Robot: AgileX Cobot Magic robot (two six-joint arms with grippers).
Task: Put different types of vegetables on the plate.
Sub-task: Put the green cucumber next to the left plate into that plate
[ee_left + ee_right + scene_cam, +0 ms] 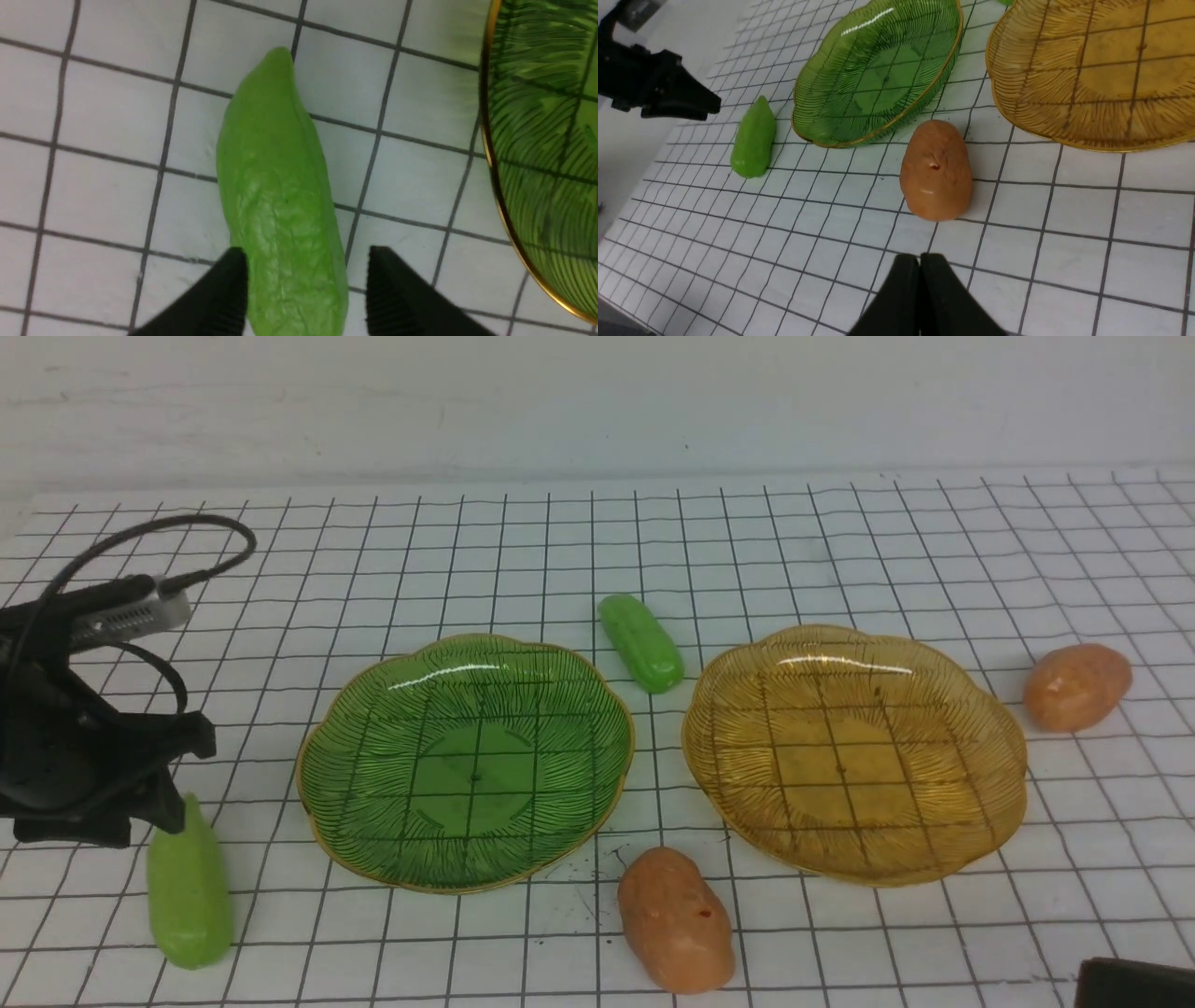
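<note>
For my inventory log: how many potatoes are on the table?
2. One potato lies nearer the robot, by the gap between the green plate and the amber plate; the other potato lies right of the amber plate. Neither is on a plate.

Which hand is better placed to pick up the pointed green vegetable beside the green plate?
Left. The left hand, open, straddles the pointed green vegetable, a finger on each side. The right hand is shut, near the front potato.
</note>
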